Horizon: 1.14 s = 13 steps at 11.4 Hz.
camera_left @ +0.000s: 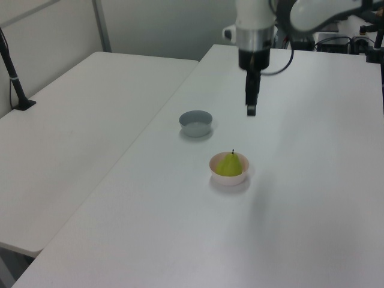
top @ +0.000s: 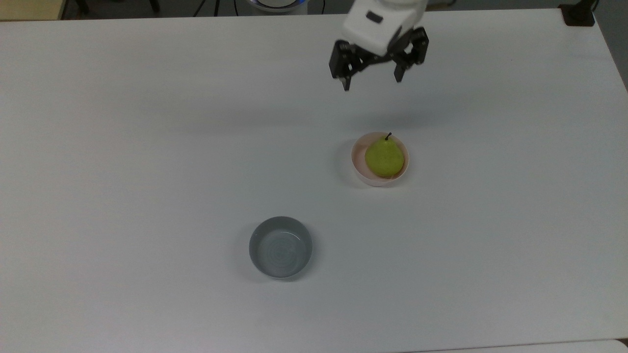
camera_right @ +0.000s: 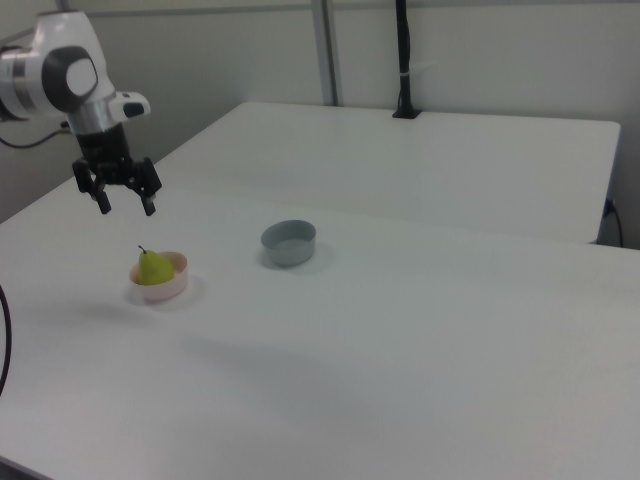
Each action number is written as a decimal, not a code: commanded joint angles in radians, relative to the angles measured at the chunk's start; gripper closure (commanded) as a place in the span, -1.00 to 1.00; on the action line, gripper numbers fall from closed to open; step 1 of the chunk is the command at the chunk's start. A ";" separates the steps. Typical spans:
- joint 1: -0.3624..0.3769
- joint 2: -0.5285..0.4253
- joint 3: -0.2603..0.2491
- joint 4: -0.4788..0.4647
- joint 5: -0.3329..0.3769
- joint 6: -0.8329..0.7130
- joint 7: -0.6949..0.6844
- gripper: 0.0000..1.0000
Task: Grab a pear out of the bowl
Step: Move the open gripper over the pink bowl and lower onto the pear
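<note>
A yellow-green pear (top: 384, 157) (camera_left: 230, 165) (camera_right: 153, 268) with a short dark stem sits upright in a small pale pink bowl (top: 359, 169) (camera_left: 228, 178) (camera_right: 172, 285) on the white table. My gripper (top: 373, 83) (camera_left: 250, 110) (camera_right: 126, 208) hangs in the air above the table, beyond the bowl toward the top view's upper edge. Its two black fingers stand wide apart with nothing between them. In the right view it hovers above and slightly left of the pear.
A grey bowl (top: 280, 247) (camera_left: 195, 123) (camera_right: 289, 243) of similar size stands apart, toward the top view's lower left of the pink bowl. A second white table (camera_left: 72, 132) adjoins along a seam. A black pole (camera_right: 403, 60) rises at the far edge.
</note>
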 commanded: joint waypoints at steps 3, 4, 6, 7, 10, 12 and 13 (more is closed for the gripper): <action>0.035 0.129 -0.007 0.014 -0.010 0.127 0.023 -1.00; 0.040 0.144 -0.007 0.012 -0.010 0.150 0.023 -1.00; 0.040 0.184 -0.007 0.011 -0.018 0.182 0.025 -1.00; 0.040 0.200 -0.007 0.009 -0.020 0.198 0.025 -1.00; 0.048 0.224 -0.007 0.006 -0.026 0.227 0.025 -1.00; 0.048 0.244 -0.007 0.003 -0.027 0.247 0.025 -1.00; 0.048 0.247 -0.007 0.002 -0.038 0.248 0.025 -1.00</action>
